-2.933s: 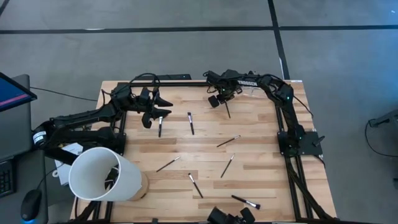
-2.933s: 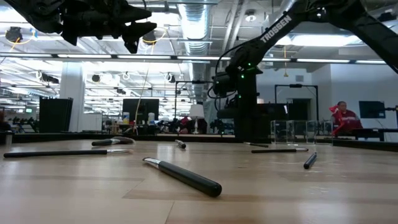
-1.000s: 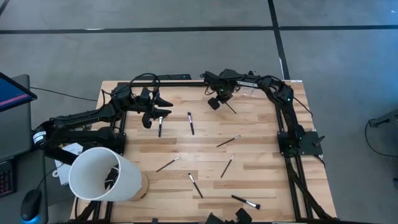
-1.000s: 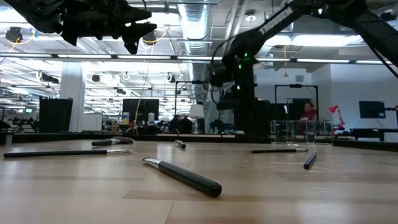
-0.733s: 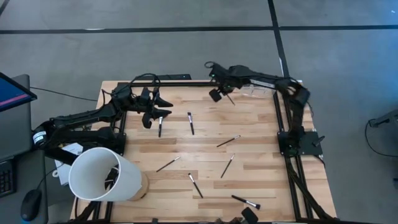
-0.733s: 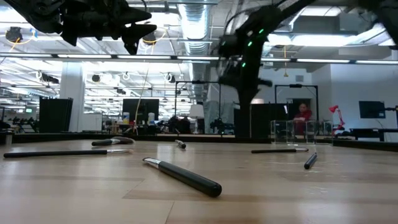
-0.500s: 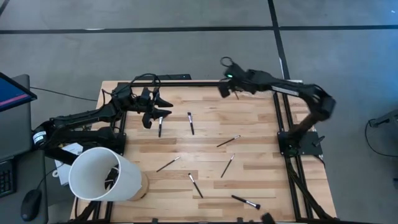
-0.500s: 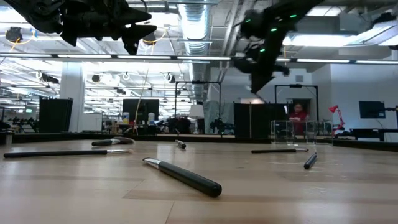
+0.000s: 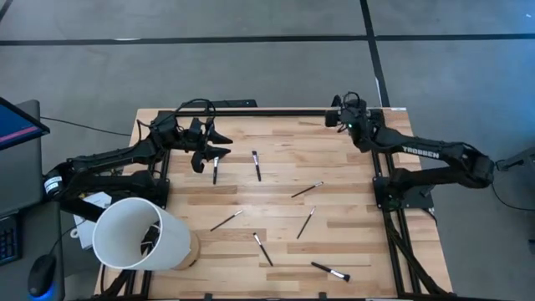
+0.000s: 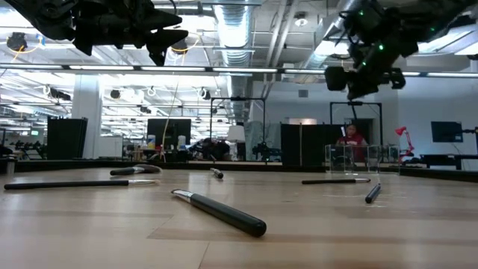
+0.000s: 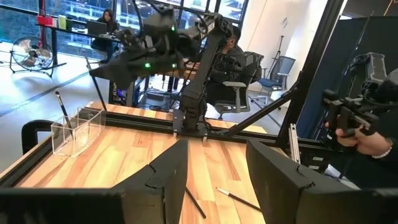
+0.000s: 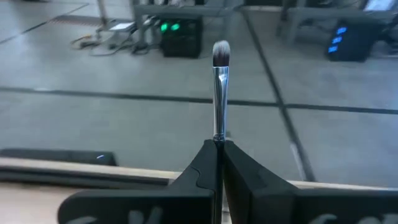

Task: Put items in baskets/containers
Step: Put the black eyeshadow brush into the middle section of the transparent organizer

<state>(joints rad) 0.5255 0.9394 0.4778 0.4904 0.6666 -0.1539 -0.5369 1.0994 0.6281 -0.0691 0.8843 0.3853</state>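
The wooden counter carries everything; the clear holder at its far right corner serves as landmark. A big white tub lies tipped at the counter corner diagonally opposite the holder. The left arm waits over the far left part of the counter, well apart from the holder, its left pincer spread open and empty above a brush. The right pincer hangs just over the holder, its jaws pressed tight on a thin makeup brush that stands straight out from the fingertips, silvery ferrule and dark bristles outward. Seven loose brushes lie scattered on the counter, away from the holder, the nearest edge one with a pale tip.
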